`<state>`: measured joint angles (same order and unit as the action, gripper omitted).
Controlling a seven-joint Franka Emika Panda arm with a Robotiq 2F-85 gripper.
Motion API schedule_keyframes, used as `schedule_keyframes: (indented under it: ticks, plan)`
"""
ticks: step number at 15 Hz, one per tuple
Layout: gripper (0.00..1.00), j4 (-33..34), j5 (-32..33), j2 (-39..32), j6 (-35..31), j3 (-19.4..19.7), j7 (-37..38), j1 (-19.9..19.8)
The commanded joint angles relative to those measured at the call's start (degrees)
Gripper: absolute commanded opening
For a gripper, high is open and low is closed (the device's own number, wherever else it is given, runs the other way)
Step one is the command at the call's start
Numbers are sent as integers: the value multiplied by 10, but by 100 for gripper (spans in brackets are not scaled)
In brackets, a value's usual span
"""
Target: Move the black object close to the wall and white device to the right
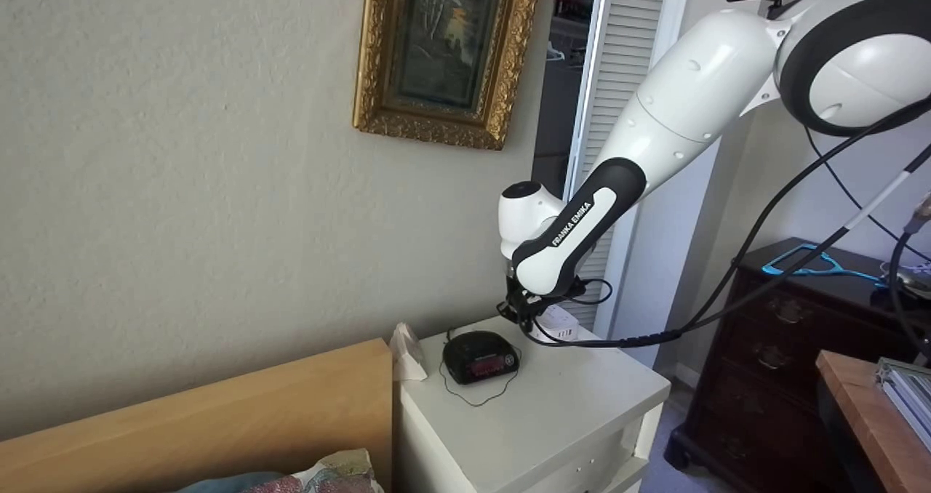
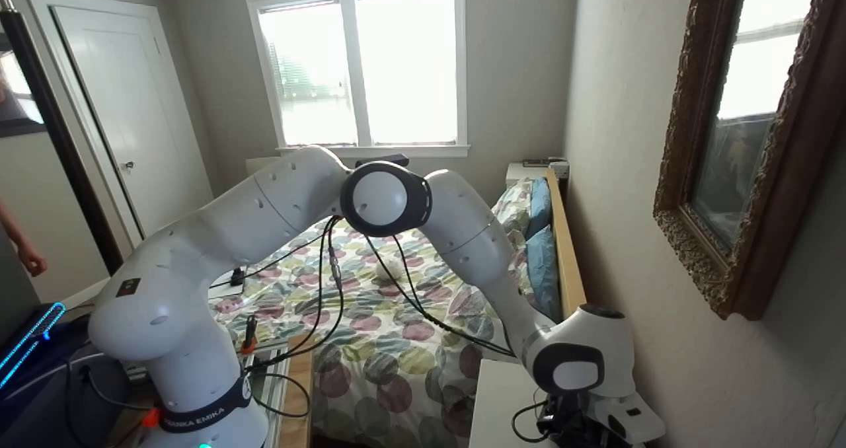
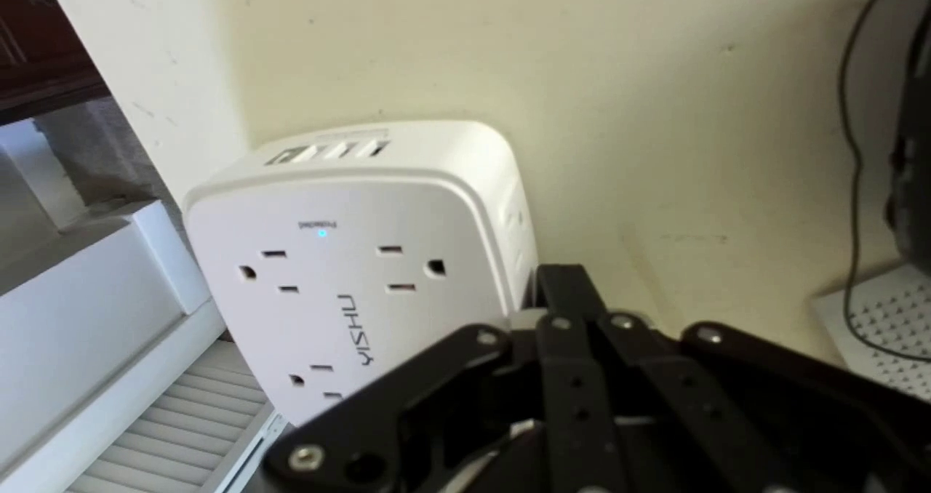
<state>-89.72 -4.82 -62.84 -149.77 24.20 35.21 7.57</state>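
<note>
In an exterior view, the black clock radio sits on the white surface, near the wall, left of the white surge protector; in an exterior view, the arm arches left to right, ending above that surface beside the bed; in the wrist view, the jaws are clenched just right of the surge protector, contact uncertain.

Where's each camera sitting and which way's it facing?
An exterior view: high, apparently bedside, facing wall and nightstand; arm and gripper show.
An exterior view: opposite the window, facing it over the bed; base to wrist shows.
Wrist view: on the wrist, looking down at the white device; shut gripper shows.
Both exterior views share nightstand and headboard.
</note>
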Motion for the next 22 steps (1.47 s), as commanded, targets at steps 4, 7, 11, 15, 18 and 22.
schedule_keyframes:
  ticks: [4, 7, 11, 15, 18, 22]
  plan:
    - [0, 2, 27, -4, 15, 9, 13, -6]
    - [0, 1, 27, -4, 17, 5, 9, -10]
    - [0, -5, 12, 5, 13, -18, 15, -7]
    - [0, -45, 6, 36, 17, -33, 46, 13]
    - [0, -80, 7, 61, 16, -22, 95, 34]
    - [0, -128, 13, 93, 14, -6, 165, 53]
